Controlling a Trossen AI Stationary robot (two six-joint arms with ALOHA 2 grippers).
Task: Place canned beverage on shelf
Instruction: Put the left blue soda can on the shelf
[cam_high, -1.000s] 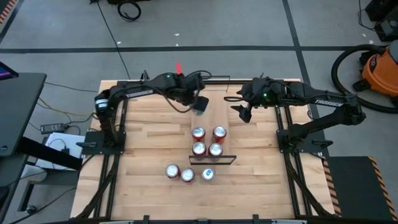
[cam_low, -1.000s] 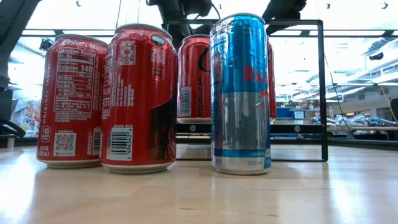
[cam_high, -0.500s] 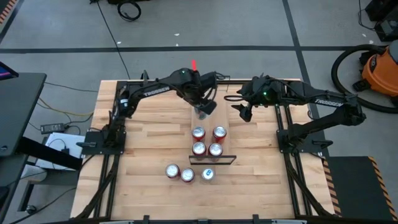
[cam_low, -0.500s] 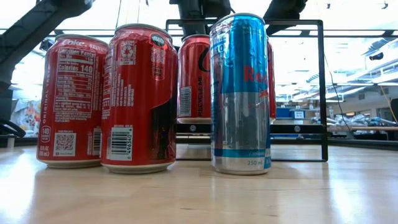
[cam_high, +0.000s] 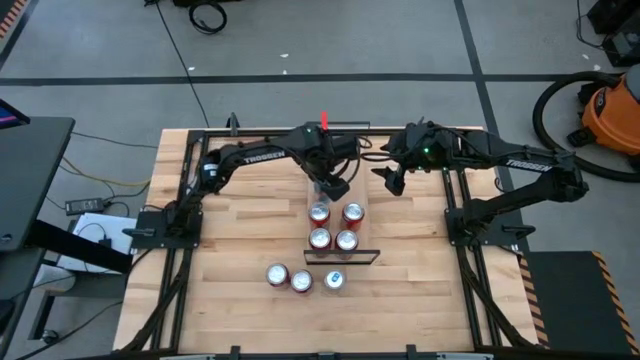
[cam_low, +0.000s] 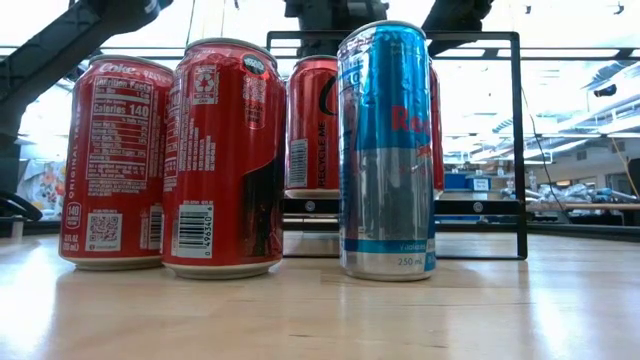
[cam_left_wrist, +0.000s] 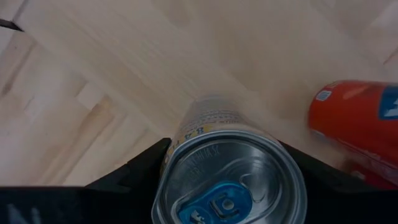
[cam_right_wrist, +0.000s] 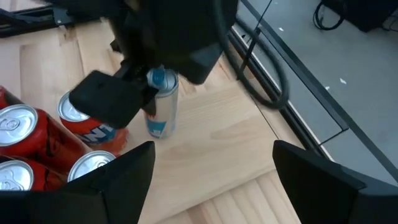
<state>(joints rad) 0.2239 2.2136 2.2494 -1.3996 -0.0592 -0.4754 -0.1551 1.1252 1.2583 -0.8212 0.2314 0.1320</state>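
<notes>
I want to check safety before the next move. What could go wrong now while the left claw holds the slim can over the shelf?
1. The left claw holds the slim can close to the red cans; lowering could knock one over.
2. It sits near the shelf edge and could tip off.
3. The right claw waits nearby, so the arms could collide.

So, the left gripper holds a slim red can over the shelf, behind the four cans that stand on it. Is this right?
Not quite: the can is not red. The left wrist view shows the left gripper closed on a slim silver can with a blue tab. The rest holds: in the high view it is over the shelf, behind the four cans.
</notes>
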